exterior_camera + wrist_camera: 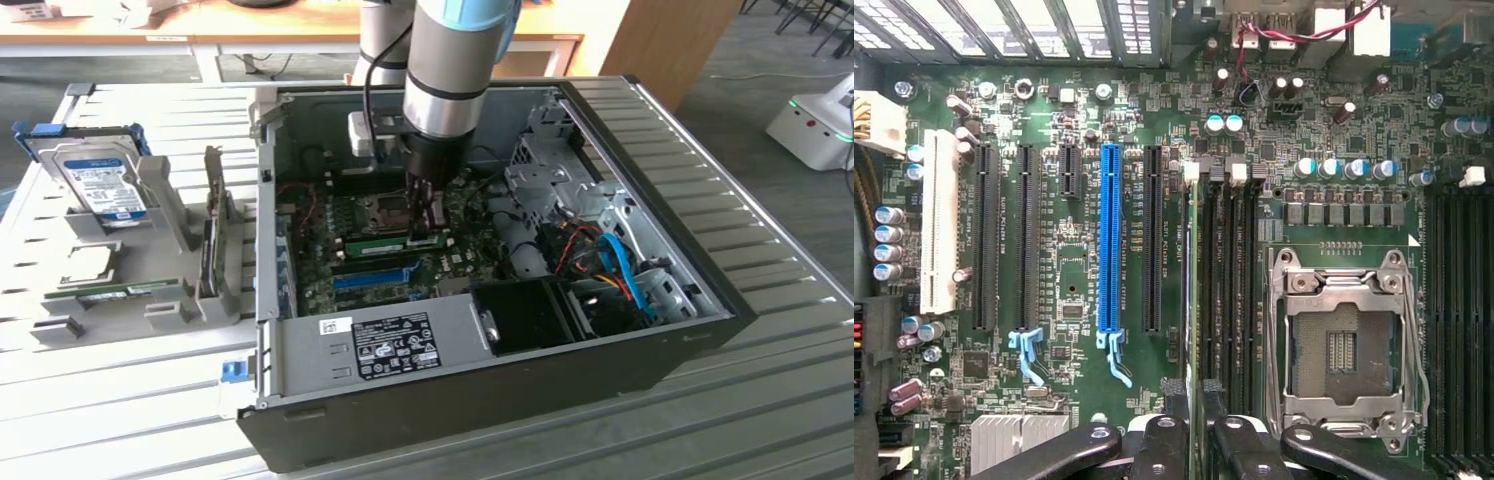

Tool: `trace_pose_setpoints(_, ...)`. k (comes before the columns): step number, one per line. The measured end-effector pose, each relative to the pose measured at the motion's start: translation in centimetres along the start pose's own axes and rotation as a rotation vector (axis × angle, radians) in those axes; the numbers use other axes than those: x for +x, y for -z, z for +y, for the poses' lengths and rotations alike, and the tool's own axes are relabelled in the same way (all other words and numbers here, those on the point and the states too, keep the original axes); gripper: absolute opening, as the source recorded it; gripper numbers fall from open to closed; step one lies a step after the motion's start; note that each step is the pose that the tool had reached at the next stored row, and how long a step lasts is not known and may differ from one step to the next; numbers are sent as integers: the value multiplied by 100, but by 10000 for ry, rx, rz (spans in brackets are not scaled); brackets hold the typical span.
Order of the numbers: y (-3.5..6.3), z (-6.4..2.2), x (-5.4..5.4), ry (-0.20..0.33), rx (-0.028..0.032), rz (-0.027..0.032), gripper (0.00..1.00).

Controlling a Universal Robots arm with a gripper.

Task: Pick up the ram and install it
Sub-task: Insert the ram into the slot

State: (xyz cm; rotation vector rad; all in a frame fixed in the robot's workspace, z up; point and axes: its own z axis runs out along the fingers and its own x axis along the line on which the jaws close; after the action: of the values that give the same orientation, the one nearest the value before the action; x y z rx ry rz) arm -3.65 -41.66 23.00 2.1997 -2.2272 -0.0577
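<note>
So the claw [1199, 448] is down inside the open PC case [400, 400], hanging right over the motherboard [1054, 390]. Its black fingers [1159, 445] sit on either side of the ram [1196, 290]. From the wrist view I'd call the jaws slightly open. There's a sliver of dark gap between the pads and the stick, so it looks more like straddling than pinching. The ram is seen edge-on, standing upright along the first of the black memory slots [1239, 290]. That puts it between the long black expansion slot and the CPU socket [1342, 345], with the blue slot [1110, 240] a bit further off. Its far end lines up with the white latch [1191, 170]. I can't tell whether it's pushed all the way home or only resting in the groove. My read is that the pick-up part is done and this is the install step, with the stick lined up in its slot. What it calls for, I reckon, is a straight, even push along the top edge so both ends go down together and the latches catch. Any tilt and it'll bind. Off to the exterior view's left, well clear of the case, the hard drive [100, 180] is parked in a grey holder [80, 320], where another green stick [127, 292] lies too.
</note>
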Motion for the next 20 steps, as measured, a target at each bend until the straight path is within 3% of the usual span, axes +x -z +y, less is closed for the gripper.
trace_pose_setpoints(20,156,5,-3,0,0,0,19)
